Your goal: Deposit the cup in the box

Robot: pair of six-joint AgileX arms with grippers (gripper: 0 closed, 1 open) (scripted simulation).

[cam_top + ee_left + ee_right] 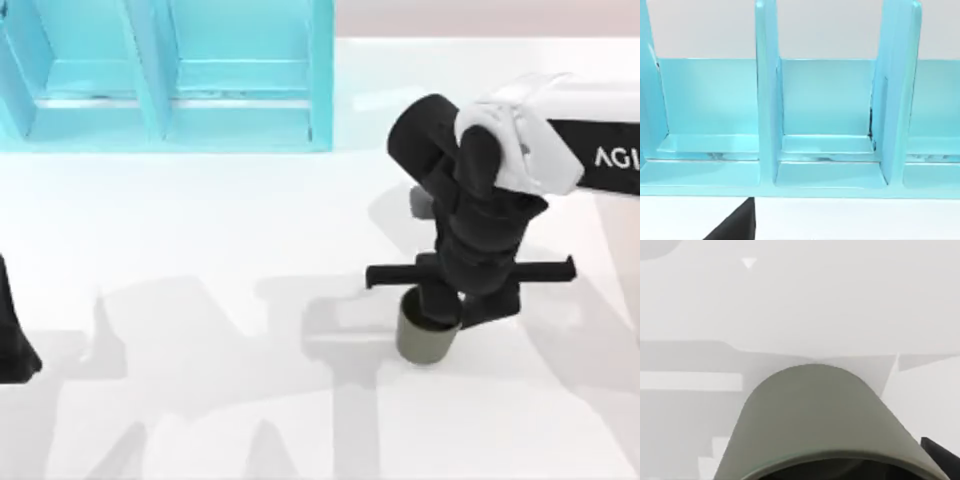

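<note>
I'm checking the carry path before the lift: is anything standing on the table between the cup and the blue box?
Nothing visible does. The cup stands at the table's right, under the right gripper; the box is at the far left. The surface between them shows bare white with shadows. The left gripper sits at the left edge, off that line.

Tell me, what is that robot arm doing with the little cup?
The right gripper is down over the olive-grey cup, which stands on the white table toward its right side. The cup is not in the turquoise box at the back left yet. The left arm waits at the left edge.
</note>
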